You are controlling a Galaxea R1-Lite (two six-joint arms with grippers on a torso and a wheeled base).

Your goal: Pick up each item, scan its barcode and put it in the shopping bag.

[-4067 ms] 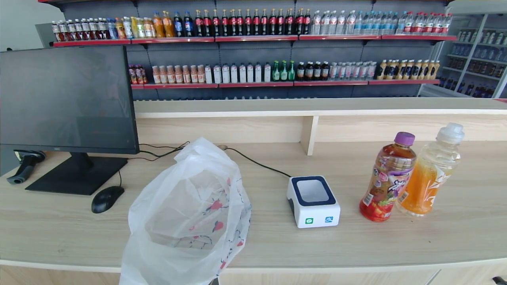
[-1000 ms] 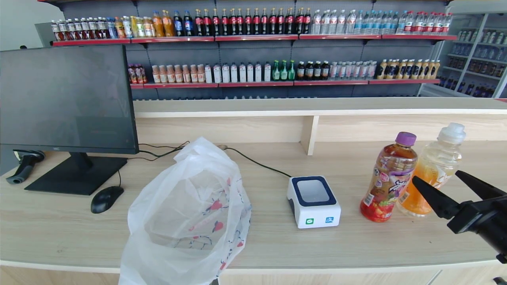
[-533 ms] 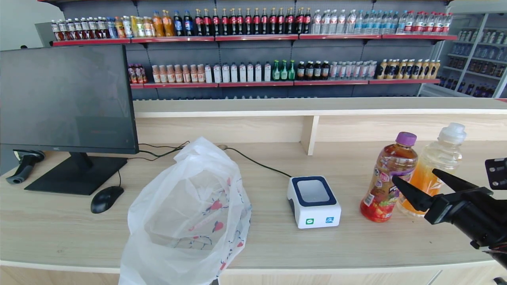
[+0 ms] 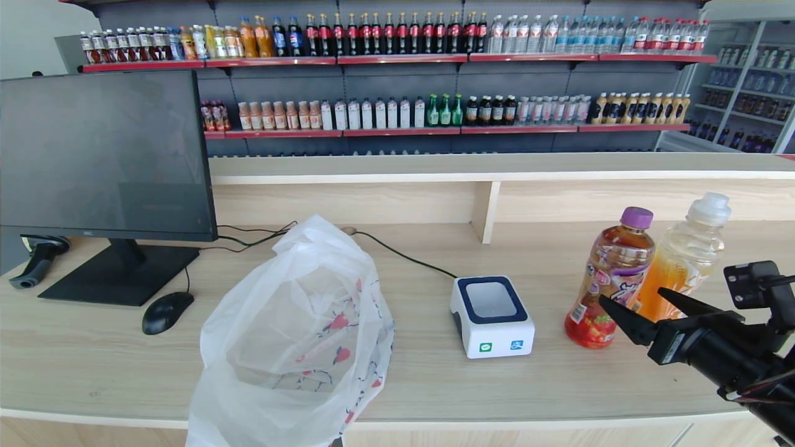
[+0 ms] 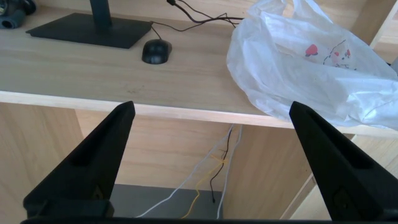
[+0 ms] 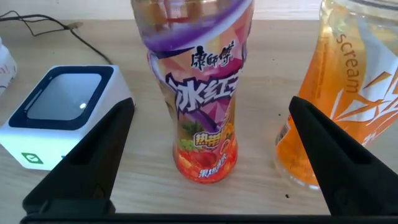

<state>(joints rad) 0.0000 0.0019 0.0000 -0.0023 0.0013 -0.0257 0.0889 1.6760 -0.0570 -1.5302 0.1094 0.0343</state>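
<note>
Wooden counter (image 4: pixel 559 385); right tool (image 4: pixel 630 295) spread before purple-capped bottle (image 4: pixel 612 279), left tool (image 5: pixel 211 107) spread off its front edge near bag (image 5: pixel 311 62).

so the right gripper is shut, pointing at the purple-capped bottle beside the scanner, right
Not quite: the right gripper is open, not shut; the right wrist view shows its fingers spread wide apart. It does point at the purple-capped bottle beside the scanner.

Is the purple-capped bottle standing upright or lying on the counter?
Upright. The purple-capped bottle stands on its base on the counter, cap uppermost, beside the orange bottle.
</note>
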